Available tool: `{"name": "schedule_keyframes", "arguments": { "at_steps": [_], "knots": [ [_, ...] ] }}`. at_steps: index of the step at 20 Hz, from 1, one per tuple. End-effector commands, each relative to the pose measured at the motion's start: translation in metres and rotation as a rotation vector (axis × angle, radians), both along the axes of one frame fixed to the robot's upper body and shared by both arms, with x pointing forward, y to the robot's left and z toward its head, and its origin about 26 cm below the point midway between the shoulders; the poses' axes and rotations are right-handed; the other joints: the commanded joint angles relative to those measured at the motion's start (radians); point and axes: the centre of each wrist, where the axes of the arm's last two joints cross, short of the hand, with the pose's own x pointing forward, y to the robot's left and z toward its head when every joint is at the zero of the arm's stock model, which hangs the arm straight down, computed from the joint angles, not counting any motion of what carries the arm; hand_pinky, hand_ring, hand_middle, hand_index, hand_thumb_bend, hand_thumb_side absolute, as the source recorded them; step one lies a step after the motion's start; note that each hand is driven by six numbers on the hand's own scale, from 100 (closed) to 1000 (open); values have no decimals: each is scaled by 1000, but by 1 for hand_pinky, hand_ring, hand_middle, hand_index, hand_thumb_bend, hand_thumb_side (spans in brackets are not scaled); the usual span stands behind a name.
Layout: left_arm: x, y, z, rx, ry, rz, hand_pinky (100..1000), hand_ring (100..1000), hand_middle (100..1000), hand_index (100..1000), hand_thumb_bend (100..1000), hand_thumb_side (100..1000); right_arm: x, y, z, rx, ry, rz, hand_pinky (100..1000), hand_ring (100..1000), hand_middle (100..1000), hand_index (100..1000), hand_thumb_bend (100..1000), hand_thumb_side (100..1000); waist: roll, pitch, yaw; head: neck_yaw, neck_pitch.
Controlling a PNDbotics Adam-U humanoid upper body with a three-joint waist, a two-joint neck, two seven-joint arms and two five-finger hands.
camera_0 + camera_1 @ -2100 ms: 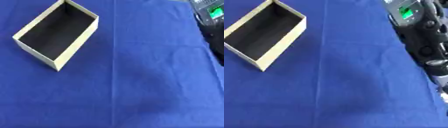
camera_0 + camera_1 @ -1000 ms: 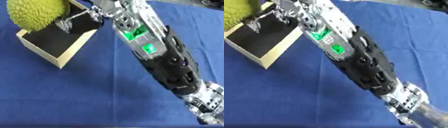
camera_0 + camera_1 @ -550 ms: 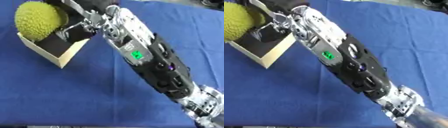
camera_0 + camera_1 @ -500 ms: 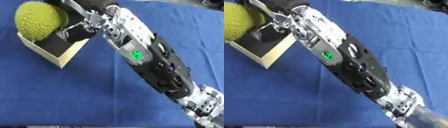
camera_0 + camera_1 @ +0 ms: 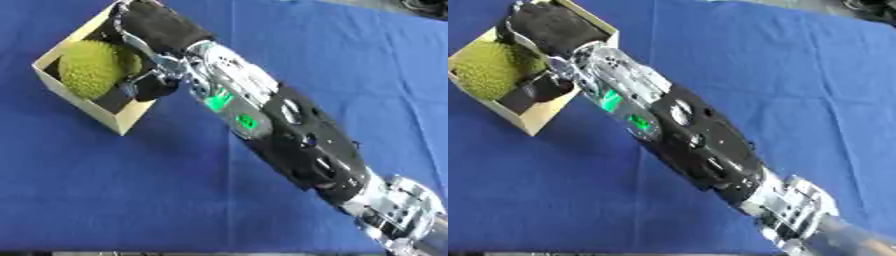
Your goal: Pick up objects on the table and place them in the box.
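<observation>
1. My right hand reaches across the blue tablecloth from the lower right, its palm over the cardboard box.
2. The bumpy green fruit sits inside the box, at its left end.
3. The fingers curl around the fruit's right side, with the thumb against it.
4. My left hand is out of sight.

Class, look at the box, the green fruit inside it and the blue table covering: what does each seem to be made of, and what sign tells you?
Box: probably cardboard or thin wood, with pale matte walls, straight edges and a dark inside.
Green fruit: yellow-green and bumpy like durian or jackfruit; real or plastic cannot be told.
Table covering: matte blue cloth, with soft creases and fold lines.
</observation>
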Motion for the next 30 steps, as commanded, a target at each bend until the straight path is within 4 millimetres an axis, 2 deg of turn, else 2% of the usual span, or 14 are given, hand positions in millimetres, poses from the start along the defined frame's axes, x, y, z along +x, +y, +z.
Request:
{"name": "schedule_keyframes", "arguments": {
  "at_steps": [1,6,9,14,18,22,30],
  "knots": [
    [-4,2,8,11,-30,1,735,538,577,579,271,280,5,-2,2,-15,-25,-41,526,579,477,533,100,100,11,-17,1,-4,-7],
    [-4,1,7,8,-28,0,736,538,577,579,269,280,13,-5,-4,17,-29,-124,525,578,475,531,100,100,14,-17,1,-9,-11],
    [-4,1,6,7,-27,-1,736,538,577,579,268,280,14,-7,0,77,-36,-153,517,570,465,519,100,100,15,-16,1,-13,-12],
    [-4,1,6,8,-25,-1,736,538,577,579,266,278,3,-10,23,243,-74,-159,512,558,452,502,100,100,19,-14,2,-28,-2],
    [-3,1,6,10,-25,-4,736,538,577,579,267,277,-2,-24,49,317,-95,-171,520,564,456,507,100,100,21,-13,4,-27,10],
    [-3,0,7,11,-29,-10,735,538,577,579,270,276,11,-37,57,256,-58,-170,525,571,463,516,100,100,21,-11,8,-25,10],
    [-2,-2,10,10,-39,-20,736,537,577,579,268,278,38,-44,50,177,33,-114,531,578,473,527,100,100,14,-2,26,-30,-5]
  ]
}}
